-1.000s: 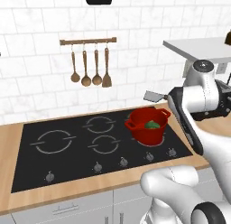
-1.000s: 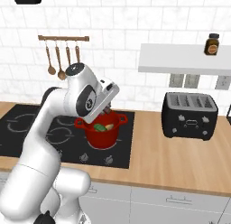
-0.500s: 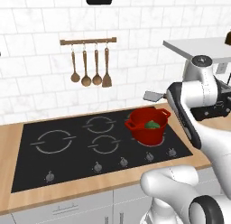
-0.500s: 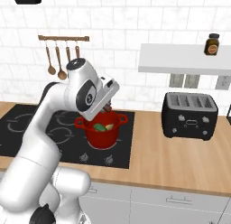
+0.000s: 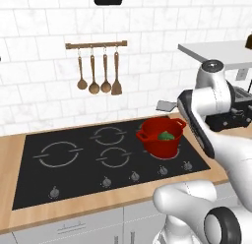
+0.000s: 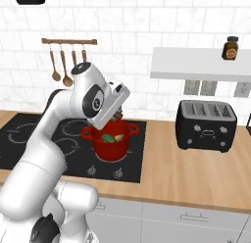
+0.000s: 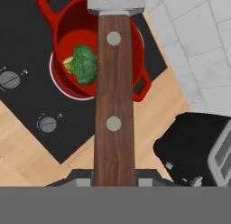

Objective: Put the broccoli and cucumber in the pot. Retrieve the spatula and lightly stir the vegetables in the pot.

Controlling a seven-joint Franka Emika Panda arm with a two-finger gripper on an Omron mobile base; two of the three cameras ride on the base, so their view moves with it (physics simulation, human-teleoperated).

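The red pot stands on the right part of the cooktop. In it lie the dark-green broccoli and the yellow-green cucumber, of which a small end shows beside the broccoli. My gripper is shut on the brown handle of the spatula. Its grey blade hangs above the pot's far rim, clear of the vegetables. In the right base view the hand is tilted down over the pot.
A black toaster stands on the wooden counter right of the cooktop. Wooden spoons and a wooden spatula hang on a wall rail. A white shelf carries a jar.
The arm's upper joints have shifted slightly. The spatula stays held above the pot's far rim, almost in the same place.
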